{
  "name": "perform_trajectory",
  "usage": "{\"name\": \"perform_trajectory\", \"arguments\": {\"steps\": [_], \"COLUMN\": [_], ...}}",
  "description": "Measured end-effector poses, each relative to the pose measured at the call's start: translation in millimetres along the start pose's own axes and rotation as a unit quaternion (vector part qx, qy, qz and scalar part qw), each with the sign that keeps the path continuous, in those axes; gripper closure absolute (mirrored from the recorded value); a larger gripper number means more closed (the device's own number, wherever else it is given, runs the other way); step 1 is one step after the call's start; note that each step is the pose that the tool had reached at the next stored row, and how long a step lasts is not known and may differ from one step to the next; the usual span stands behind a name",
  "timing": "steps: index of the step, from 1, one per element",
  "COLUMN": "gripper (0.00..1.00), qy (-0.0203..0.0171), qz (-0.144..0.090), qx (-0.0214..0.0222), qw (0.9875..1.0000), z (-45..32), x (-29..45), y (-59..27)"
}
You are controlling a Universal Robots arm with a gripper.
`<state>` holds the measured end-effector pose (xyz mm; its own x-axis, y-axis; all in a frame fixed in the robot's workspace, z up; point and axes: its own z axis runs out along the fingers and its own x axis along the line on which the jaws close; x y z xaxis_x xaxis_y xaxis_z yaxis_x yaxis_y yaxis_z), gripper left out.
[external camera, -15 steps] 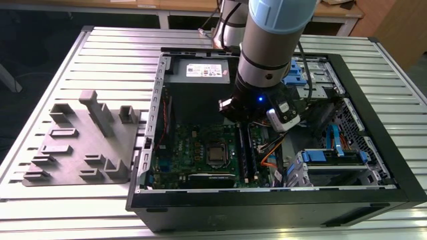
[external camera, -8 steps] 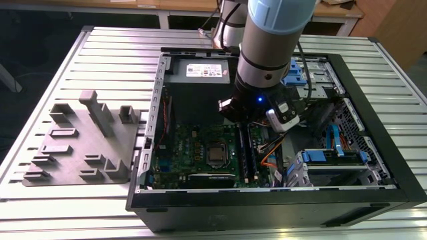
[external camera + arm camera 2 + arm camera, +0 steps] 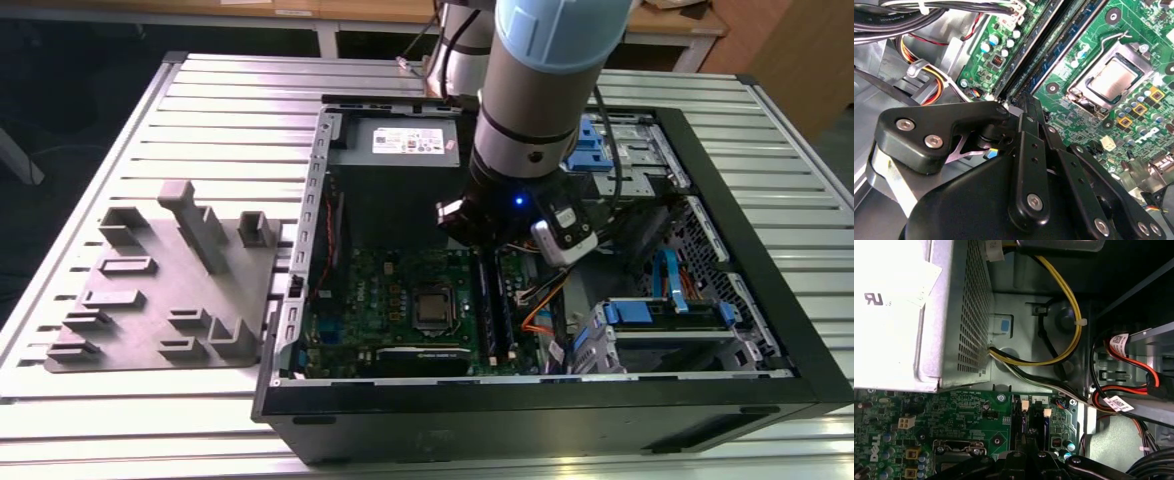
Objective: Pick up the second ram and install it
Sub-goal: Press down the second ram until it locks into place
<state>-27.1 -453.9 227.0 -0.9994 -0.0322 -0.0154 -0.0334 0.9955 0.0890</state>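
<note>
**A:** Down inside the open computer case (image 3: 534,395), the hand (image 3: 1023,102) sits right over the memory slots just beside the CPU socket (image 3: 1111,80).

**B:** Open or closed?

**A:** The fingers are drawn tight together in the second wrist view, with no gap I can make out. Whether a thin edge is pinched between them, I can't tell. A long dark strip runs away from the tips along the slot nearer the CPU socket, and I take that for the second ram (image 3: 1046,55). I can't tell if it is fully seated.

**B:** So what makes this step go well?

**A:** I'd say a straight push, square to the motherboard (image 3: 1089,125), with the stick kept in line with its slot. If it tilts toward the CPU socket or away from it, the contacts could bind. The tips look to be at one end of the slot, so pressure there alone might leave the far end riding high.

**B:** Anything to watch?

**A:** The white latches (image 3: 1025,404) at the slot ends. My guess is they need to close on the stick. There's also the orange and yellow wire bundle (image 3: 929,85) on the side of the slots away from the CPU socket, near enough to snag the linkage.
</note>
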Motion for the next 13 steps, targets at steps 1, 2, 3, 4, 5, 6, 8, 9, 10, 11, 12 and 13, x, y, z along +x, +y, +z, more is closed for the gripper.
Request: {"name": "perform_trajectory", "arguments": {"steps": [1, 2, 3, 4, 5, 6, 8, 9, 10, 11, 12, 13], "gripper": [0.93, 0.93, 0.93, 0.93, 0.93, 0.93, 0.93, 0.93, 0.93, 0.93, 0.93, 0.93], "qy": [0.0, 0.0001, 0.0001, 0.0001, 0.0001, 0.0001, 0.0, 0.0001, 0.0001, 0.0001, 0.0001, 0.0001], "qz": [0.0, 0.0, 0.0, 0.0, 0.0, 0.0, 0.0, 0.0, 0.0, 0.0, 0.0, 0.0], "qx": [0.0, 0.0002, 0.0003, 0.0003, 0.0003, 0.0003, 0.0001, 0.0002, 0.0002, 0.0002, 0.0003, 0.0002], "qw": [1.0, 1.0, 1.0, 1.0, 1.0, 1.0, 1.0, 1.0, 1.0, 1.0, 1.0, 1.0], "z": [0.7, 0.9, 0.9, 0.9, 0.9, 1.0, 1.6, 1.7, 1.8, 1.8, 1.8, 2.2], "x": [0.0, 0.0, 0.0, 0.0, 0.0, 0.0, 0.0, -0.1, -0.1, -0.1, -0.1, -0.1], "y": [-0.1, -0.1, -0.1, -0.1, -0.1, 0.0, 2.1, 2.8, 2.9, 2.9, 2.9, 2.9]}}
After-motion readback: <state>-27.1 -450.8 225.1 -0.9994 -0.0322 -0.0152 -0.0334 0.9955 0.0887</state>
